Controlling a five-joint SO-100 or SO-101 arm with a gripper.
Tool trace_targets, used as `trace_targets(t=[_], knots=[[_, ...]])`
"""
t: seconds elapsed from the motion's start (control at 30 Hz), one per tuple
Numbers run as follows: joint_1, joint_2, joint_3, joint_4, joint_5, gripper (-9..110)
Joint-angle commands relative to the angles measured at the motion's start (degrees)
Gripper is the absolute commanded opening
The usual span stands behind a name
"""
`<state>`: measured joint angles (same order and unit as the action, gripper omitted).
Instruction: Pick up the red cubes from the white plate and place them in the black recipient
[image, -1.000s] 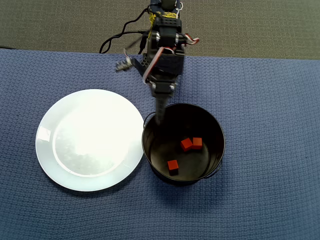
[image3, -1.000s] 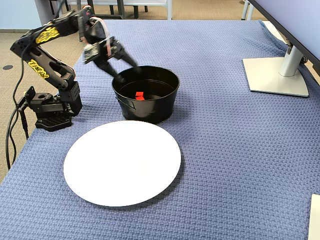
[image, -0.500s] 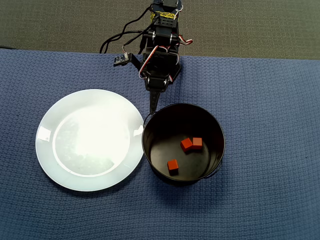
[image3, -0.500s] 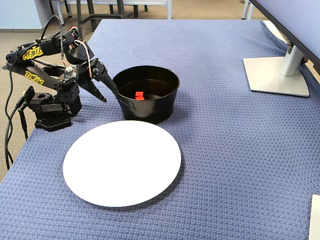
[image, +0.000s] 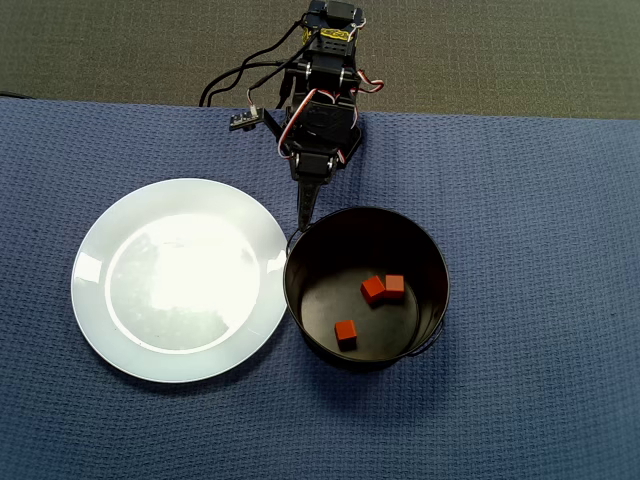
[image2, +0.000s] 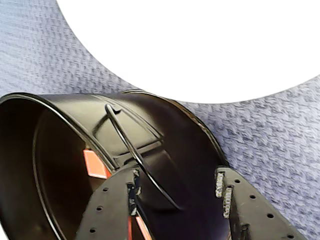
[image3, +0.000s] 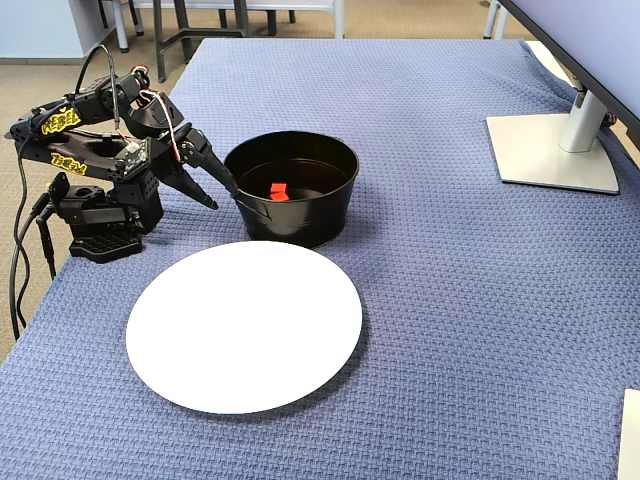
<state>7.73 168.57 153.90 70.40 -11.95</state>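
Three red cubes lie on the bottom of the black recipient: two touching and one apart. The white plate beside the pot is bare. My gripper is open and empty, low at the pot's rim on the arm's side. In the wrist view the gripper has one finger over the pot's inside and the other outside the wall, with the wire handle between; cube faces show inside. The fixed view shows the pot, cubes, plate and gripper.
The arm's base stands at the edge of the blue cloth, with cables trailing off it. A monitor stand sits at the far right in the fixed view. A white object's corner shows at the bottom right.
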Motion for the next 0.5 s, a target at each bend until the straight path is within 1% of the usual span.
trace_targets(t=[0.0, 0.13, 0.23, 0.37, 0.47], knots=[[2.02, -0.53, 4.66, -1.41, 0.70, 9], [5.62, -1.14, 8.26, -5.98, -0.79, 9], [4.83, -0.09, 8.35, -4.83, 0.53, 9], [6.59, 0.70, 8.17, -4.48, 0.88, 9], [7.47, 1.14, 4.39, -4.04, 0.79, 10]])
